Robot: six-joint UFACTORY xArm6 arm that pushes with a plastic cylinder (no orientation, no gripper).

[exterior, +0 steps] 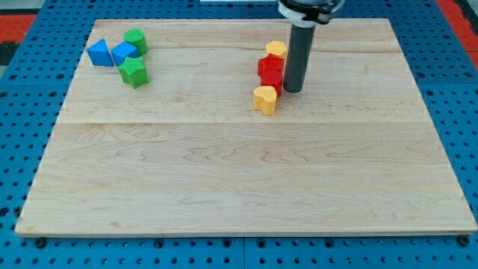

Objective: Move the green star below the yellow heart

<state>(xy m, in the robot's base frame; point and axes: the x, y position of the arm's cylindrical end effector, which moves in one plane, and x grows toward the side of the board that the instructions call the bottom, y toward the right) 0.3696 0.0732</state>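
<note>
Green star sits far from the yellow heart

Green star waits at the tabletop's top left, touching a blue block. Yellow heart lies mid-board, just under the red blocks. My tip stands beside those, well apart from the star. No pincer here, so nothing is held; I can only push.

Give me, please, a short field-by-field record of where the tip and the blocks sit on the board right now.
tip: my tip at the right of the red blocks
target: green star, upper left
reference: yellow heart, below the red blocks
other yellow: yellow block, above them
left cluster: blue blocks, green block
surface: wooden board
</note>
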